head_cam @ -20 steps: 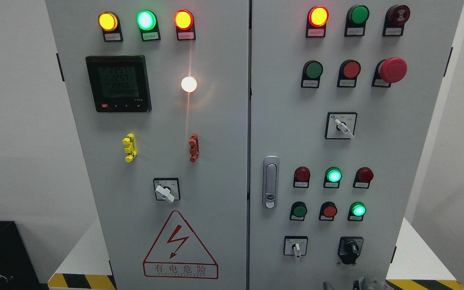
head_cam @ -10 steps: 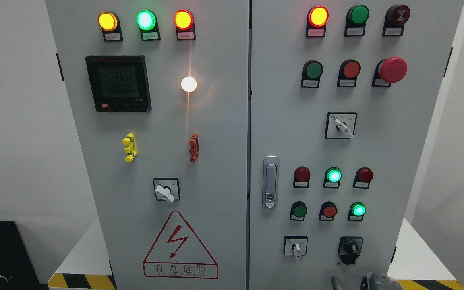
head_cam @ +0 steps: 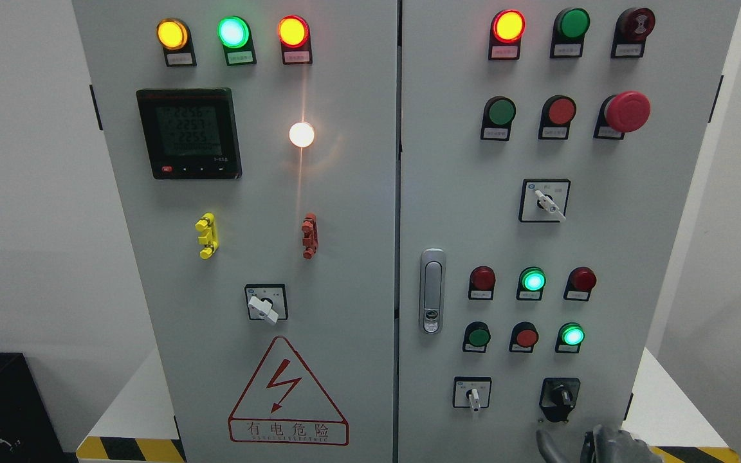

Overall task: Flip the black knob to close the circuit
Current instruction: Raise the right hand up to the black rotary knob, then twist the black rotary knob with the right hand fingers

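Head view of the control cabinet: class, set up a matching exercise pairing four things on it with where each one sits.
Things:
1. black knob
2. meter screen
3. warning triangle
4. red mushroom button

Places:
A. upper left door
B. lower right corner of right door
C. upper right door
D. bottom of left door

Pairs: 1-B, 2-A, 3-D, 4-C

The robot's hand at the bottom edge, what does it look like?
Only the top of the right hand shows: dark grey, smooth and rounded, with slim grey fingers rising beside it. No cables or markings can be made out, and the left hand is out of view.
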`<control>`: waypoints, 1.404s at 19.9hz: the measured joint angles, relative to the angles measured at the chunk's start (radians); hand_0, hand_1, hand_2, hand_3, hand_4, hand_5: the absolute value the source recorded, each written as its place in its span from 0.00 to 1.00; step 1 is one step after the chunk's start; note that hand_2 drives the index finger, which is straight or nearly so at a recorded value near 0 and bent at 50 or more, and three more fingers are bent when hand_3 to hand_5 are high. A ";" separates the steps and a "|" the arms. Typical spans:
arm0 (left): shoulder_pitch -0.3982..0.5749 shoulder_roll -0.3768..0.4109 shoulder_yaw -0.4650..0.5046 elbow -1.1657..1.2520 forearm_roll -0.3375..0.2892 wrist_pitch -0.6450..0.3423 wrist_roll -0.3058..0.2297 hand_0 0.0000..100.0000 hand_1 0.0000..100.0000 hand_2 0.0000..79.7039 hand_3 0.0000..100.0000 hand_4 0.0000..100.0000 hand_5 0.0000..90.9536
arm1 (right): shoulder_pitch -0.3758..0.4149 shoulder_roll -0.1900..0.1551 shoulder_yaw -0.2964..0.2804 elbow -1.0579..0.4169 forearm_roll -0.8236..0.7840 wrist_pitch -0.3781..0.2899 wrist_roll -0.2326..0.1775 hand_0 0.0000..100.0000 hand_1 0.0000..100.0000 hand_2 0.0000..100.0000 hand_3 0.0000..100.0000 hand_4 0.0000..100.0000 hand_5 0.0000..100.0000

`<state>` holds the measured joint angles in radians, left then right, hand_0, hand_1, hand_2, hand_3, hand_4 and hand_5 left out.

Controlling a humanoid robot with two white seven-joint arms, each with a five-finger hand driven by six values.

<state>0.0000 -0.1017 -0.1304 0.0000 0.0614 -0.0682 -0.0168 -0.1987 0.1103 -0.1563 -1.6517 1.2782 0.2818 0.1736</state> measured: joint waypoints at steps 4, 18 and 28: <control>0.000 0.000 0.000 0.000 0.000 0.000 0.000 0.12 0.56 0.00 0.00 0.00 0.00 | -0.008 -0.004 -0.009 -0.001 0.001 0.000 0.012 0.00 0.00 0.88 1.00 0.88 0.92; 0.000 0.000 0.000 0.000 0.000 0.000 0.000 0.12 0.56 0.00 0.00 0.00 0.00 | -0.035 -0.015 -0.023 -0.014 0.016 -0.005 0.039 0.00 0.00 0.88 1.00 0.88 0.92; 0.000 0.000 0.000 0.000 0.000 0.000 0.000 0.12 0.56 0.00 0.00 0.00 0.00 | -0.048 -0.022 -0.022 -0.017 0.016 -0.007 0.043 0.00 0.00 0.88 1.00 0.88 0.92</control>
<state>0.0000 -0.1015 -0.1304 0.0000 0.0613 -0.0683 -0.0168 -0.2471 0.0882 -0.1785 -1.6686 1.2940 0.2750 0.2170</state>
